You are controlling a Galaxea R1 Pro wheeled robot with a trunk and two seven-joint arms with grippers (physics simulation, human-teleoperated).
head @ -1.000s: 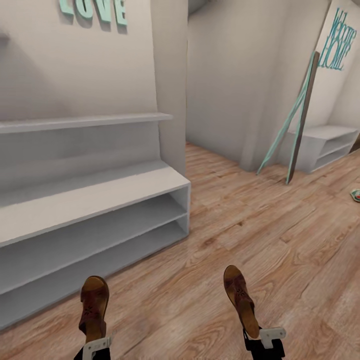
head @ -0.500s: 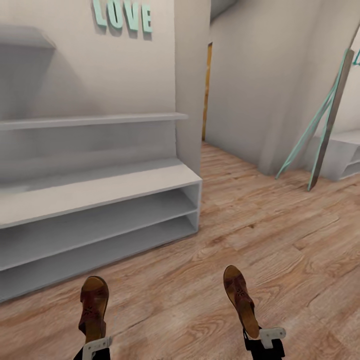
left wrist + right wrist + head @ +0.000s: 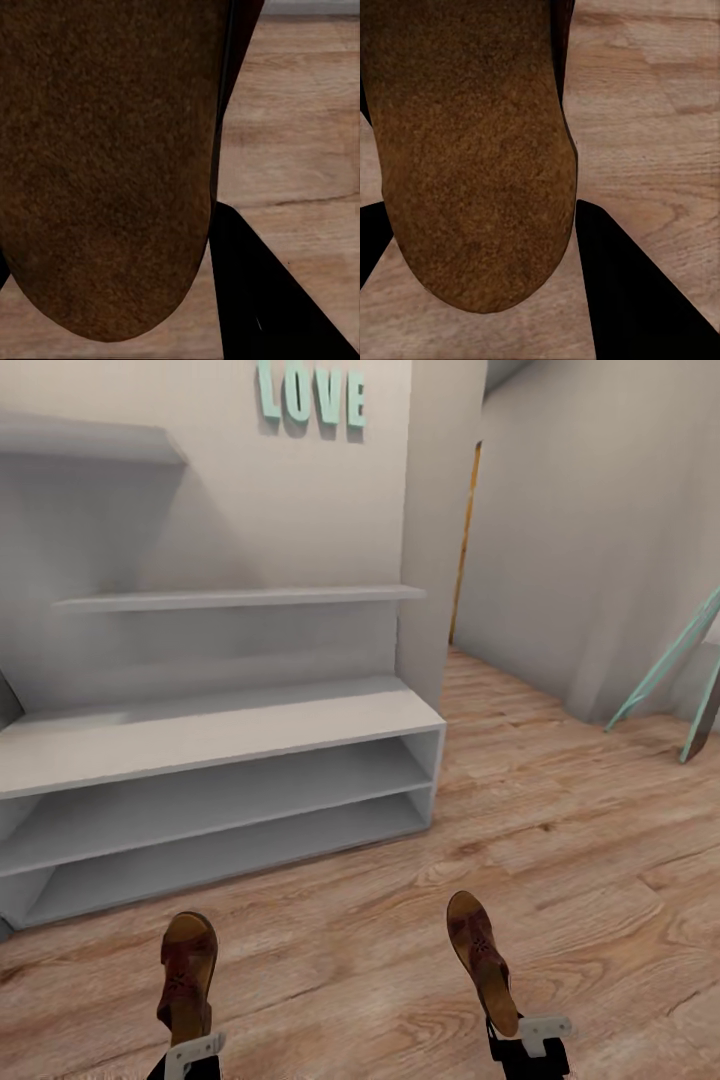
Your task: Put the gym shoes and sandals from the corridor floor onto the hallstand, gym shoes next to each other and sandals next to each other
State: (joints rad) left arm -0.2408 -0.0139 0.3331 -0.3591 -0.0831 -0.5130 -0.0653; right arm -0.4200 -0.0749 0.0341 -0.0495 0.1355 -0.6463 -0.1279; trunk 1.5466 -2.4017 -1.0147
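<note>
I hold one dark-brown sandal in each hand, low over the wood-plank corridor floor (image 3: 560,840). My left gripper (image 3: 188,1035) is shut on the heel end of the left sandal (image 3: 187,972), whose toe points toward the hallstand (image 3: 210,728). On the other side, my right gripper (image 3: 505,1028) is shut on the right sandal (image 3: 481,958). The left wrist view has a brown sole (image 3: 105,165) beside a dark finger (image 3: 270,307); the right wrist view has a sole (image 3: 472,165) and finger (image 3: 637,300) too. The rack stands ahead to the left, its bench top and two shelves bare. The gym shoes are out of view.
Staggered wall shelves (image 3: 240,598) and teal LOVE letters (image 3: 310,395) hang above the rack. A wall corner (image 3: 430,560) ends the rack's right side, with an orange door edge (image 3: 465,540) behind it. A teal-framed board (image 3: 690,670) leans at the far right.
The whole picture has swung leftward, so the rack now sits nearer the centre and the far shelf unit and a shoe at the right edge have left view. Both sandals stay gripped as before.
</note>
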